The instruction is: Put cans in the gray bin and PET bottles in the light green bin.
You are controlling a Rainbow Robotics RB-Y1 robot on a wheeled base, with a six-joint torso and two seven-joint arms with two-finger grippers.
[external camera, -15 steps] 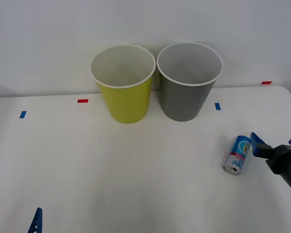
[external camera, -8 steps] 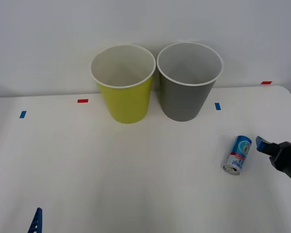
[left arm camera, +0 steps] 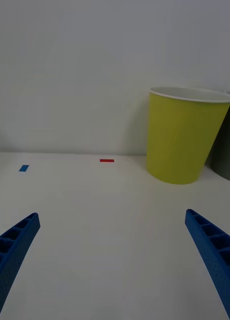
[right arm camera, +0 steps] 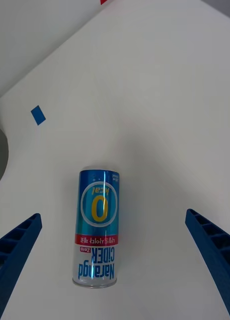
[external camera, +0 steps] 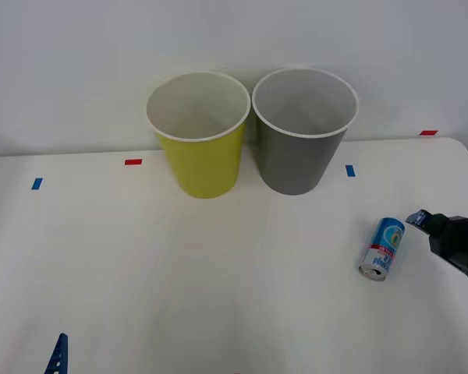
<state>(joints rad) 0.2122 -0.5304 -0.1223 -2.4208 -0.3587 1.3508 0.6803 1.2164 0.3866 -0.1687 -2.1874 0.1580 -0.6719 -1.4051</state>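
One can (external camera: 382, 248) lies on its side at the table's right, near my right gripper (right arm camera: 115, 260), jaws apart. I should straddle its middle squarely before closing. Left gripper (left arm camera: 112, 260) waits, jaws apart, at front-left.

The right arm is reaching in from the right edge of the front view, its dark wrist housing sitting well above the table, with the right gripper (right arm camera: 115, 260) holding its two blue ribbed fingers (right arm camera: 17, 250) spread wide apart and gripping nothing. The left gripper (left arm camera: 115, 260) is sitting parked at the near left, fingers likewise spread wide and holding nothing.
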